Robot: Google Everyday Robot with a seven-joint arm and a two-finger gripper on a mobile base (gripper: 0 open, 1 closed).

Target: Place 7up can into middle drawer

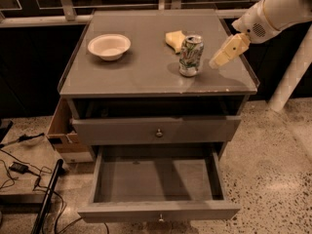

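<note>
one 7up can (pixel 191 55) stands upright, long axis vertical, tab up. one gripper (pixel 227 51) hangs just right of it, and it is empty, but whether it is open or closed cannot be told. one middle drawer (pixel 156 180) sits pulled out below the can.

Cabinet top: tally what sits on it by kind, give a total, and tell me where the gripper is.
white bowl: 1
7up can: 1
yellow sponge block: 1
Total: 3
The gripper hovers just right of the 7up can, above the cabinet top, with a small gap between them.
</note>
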